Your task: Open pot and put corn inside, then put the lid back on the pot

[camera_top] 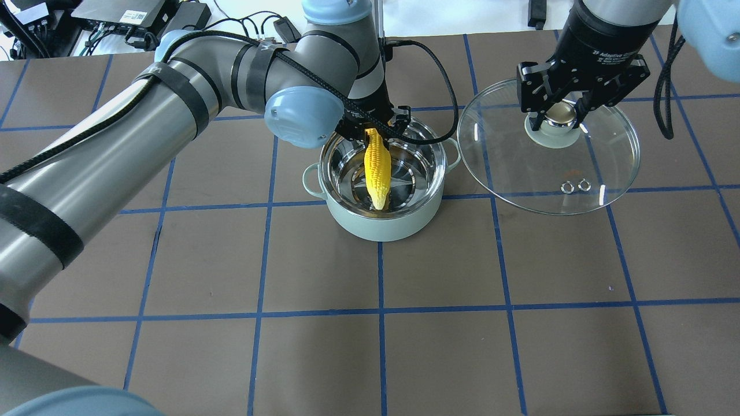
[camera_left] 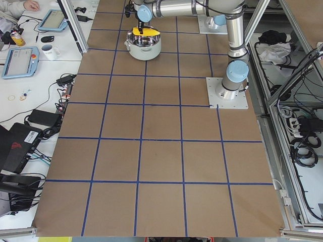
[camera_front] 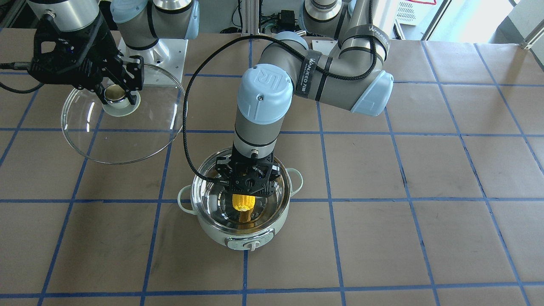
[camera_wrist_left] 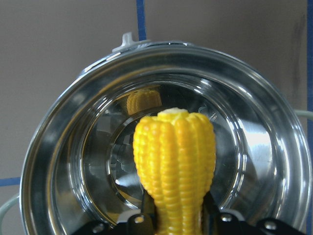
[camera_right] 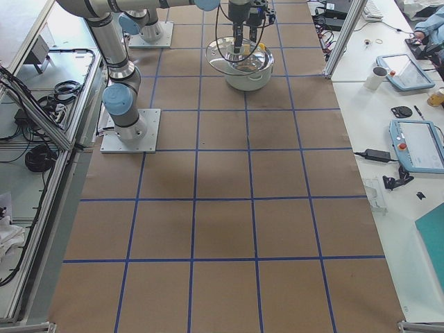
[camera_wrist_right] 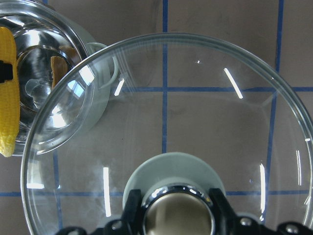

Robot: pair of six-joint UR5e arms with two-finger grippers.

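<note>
1. Status: the left end effector (camera_front: 246, 182) is clenched near the middle of the corn (camera_top: 377, 167). The corn is held roughly level across the mouth of the open pot (camera_top: 393, 228). The tip does not touch the steel floor.
2. The right end effector (camera_top: 558, 114) is clamped on the knob (camera_wrist_right: 178, 215) of the lid (camera_top: 584, 167). It holds the lid off the pot on the robot's right, with the lid's edge just beside the nearer pot handle.
3. Step in hand: deposit the corn. Lower it into the pot, then release. It looks shorter than the pot is wide, so expect it to end up lying on the floor.
4. Withdraw the left arm straight up — its fingers stand over about the middle of the pot.
5. Hold the lid aside until that arm is clear of the pot.
6. Surface: the tabletop (camera_top: 289, 346) is covered in matte brown paper and ruled into squares with blue tape (camera_top: 381, 277).
7. Room: an aluminium frame surrounds the cell. The operators' desks alongside carry tablets (camera_right: 416, 146), a mug (camera_left: 50, 50) and cables.
</note>
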